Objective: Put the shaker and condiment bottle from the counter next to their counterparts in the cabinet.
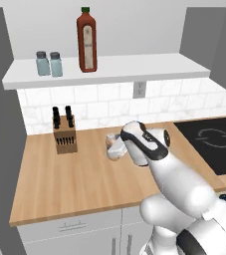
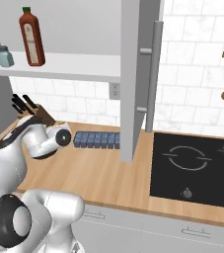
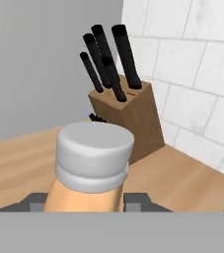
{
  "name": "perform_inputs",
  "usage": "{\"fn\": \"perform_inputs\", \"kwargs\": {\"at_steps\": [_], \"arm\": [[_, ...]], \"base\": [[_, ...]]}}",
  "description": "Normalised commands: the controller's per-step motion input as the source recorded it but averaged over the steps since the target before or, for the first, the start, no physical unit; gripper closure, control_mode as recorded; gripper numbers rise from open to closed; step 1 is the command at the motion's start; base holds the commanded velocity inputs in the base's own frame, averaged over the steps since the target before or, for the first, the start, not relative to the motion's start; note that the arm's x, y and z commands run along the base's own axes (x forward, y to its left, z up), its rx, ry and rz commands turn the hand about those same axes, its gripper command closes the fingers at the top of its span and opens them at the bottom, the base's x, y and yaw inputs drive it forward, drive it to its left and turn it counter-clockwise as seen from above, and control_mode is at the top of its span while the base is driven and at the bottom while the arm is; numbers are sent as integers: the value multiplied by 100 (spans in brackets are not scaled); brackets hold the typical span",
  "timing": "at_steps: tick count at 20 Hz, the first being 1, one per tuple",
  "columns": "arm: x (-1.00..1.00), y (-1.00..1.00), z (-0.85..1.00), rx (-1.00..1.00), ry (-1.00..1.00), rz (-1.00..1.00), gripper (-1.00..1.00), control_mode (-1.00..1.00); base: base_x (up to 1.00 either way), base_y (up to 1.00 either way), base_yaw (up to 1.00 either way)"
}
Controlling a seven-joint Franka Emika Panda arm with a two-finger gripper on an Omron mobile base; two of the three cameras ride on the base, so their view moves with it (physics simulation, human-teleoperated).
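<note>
On the wooden worktop (image 1: 74,174), near the knife block (image 1: 64,135), the gripper (image 3: 89,203) is closed around the orange condiment bottle (image 3: 91,170), one fingertip on each side. Two teal shakers (image 1: 50,63) stand beside the red sauce bottle (image 1: 86,41) on the cabinet (image 1: 134,69) shelf above.

No readable text anywhere; label on the tall red sauce bottle (image 1: 87,42) too blurred to make out, hob (image 2: 197,168) markings mere symbols.

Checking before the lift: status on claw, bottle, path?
Claw closed around the condiment bottle, fingers on both sides. Bottle upright, low over the worktop. Both shakers already on the shelf by the red bottle. Knife block close ahead.
</note>
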Motion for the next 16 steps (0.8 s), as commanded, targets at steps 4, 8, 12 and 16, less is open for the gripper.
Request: {"fn": "perform_inputs", "kwargs": {"at_steps": [4,8,12,16], "arm": [[-27,0,93,-1,-17,-10,100,-100],[-20,-3,100,0,-14,-9,100,-100],[-23,-11,100,0,-12,-11,100,-100],[-26,-24,100,0,-16,-13,100,-100]], "base": [[0,0,0],[0,0,0],[0,0,0],[0,0,0]]}}
